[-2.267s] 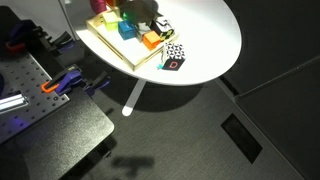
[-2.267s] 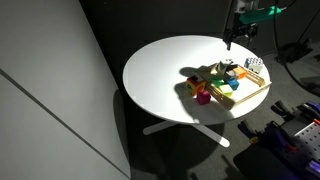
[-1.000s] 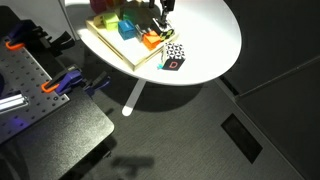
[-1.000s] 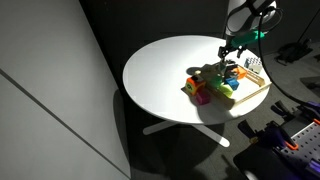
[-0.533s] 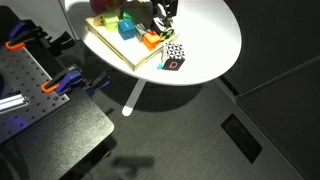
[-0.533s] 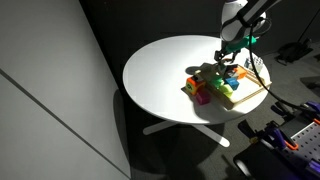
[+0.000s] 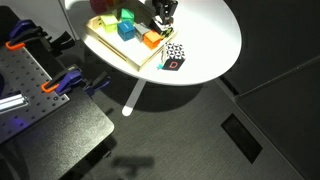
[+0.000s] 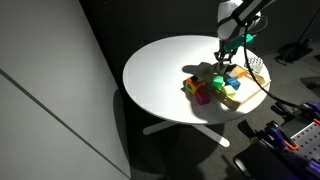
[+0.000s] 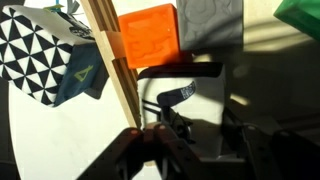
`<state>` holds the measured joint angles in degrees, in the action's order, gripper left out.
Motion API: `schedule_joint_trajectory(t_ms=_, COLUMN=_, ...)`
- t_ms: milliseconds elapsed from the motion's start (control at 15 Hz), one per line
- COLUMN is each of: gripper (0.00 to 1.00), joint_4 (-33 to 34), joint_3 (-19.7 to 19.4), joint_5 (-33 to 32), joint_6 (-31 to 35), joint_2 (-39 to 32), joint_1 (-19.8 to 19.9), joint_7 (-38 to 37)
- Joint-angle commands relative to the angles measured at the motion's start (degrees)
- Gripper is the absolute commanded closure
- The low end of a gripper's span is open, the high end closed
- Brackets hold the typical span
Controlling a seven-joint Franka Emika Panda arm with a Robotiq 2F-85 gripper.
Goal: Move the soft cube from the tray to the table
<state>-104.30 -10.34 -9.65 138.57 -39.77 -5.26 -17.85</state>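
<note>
Gripper [image 7: 162, 22] hangs low over the far end of the tray [image 7: 110, 46], pointing straight down, probably so the fingers can drop either side of the target. Soft cube [image 9: 178, 94] sits inside the tray directly under the gripper, a mostly white shape with a dark curved band, plainly visible in the wrist view. It is just inside the wooden rim and near the orange block [image 9: 150, 35], with a grey block [image 9: 210, 20] beside that. Finger opening: cannot tell, wrist view too dark at the tips, and no clear sign of a hold on anything. Not the target: the checkered cube [image 7: 173, 57], which lies outside the rim on the table [image 7: 212, 40], close to the tray corner. Judged step: closing in for the grasp, cube not yet lifted. The neighbours are close, so the fingers may nudge the orange block. Open white tabletop past the rim looks like the easy drop spot.
</note>
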Motion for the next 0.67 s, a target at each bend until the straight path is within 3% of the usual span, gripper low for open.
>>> schedule_joint_trajectory(t_ms=0, gripper=0.77, joint_4=1.8, joint_3=0.76, joint_5=0.6, joint_6=-7.1, joint_2=2.02, joint_1=0.52, joint_7=0.87)
schedule_joint_trajectory(t_ms=200, gripper=0.97, joint_4=2.98, joint_3=1.12, joint_5=0.75, joint_6=-11.45, joint_2=3.29, joint_1=0.87, joint_7=0.63)
schedule_joint_trajectory(t_ms=600, gripper=0.97, joint_4=5.2, joint_3=1.06, joint_5=2.28, joint_6=-14.75, joint_2=4.56, joint_1=1.81, joint_7=-1.86)
